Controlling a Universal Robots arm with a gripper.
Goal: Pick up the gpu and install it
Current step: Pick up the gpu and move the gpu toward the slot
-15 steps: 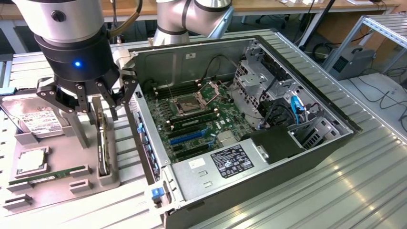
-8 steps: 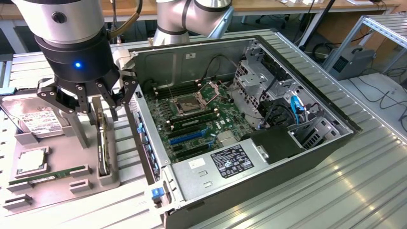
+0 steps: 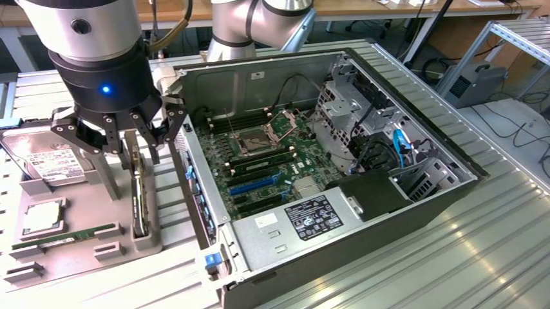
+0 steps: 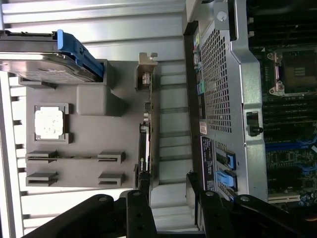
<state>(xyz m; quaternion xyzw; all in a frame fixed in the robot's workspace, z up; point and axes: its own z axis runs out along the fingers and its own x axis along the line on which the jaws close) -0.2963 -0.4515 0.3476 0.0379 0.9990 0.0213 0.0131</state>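
My gripper (image 3: 116,138) (image 4: 168,201) hangs in the left of the exterior view. My fingers are partly open and hold nothing. The gpu (image 3: 138,193) (image 4: 144,148) stands on its thin edge in the gray tray (image 3: 60,251) (image 4: 79,144), right below my fingers, just beside the open case (image 3: 344,244) (image 4: 218,74).

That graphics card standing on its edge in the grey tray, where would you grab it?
Probably from straight above: the gpu stands on edge in the grey tray, both flat faces free. Pinch those mid-length at the top edge, clear of the metal bracket. The open tool hangs over it.
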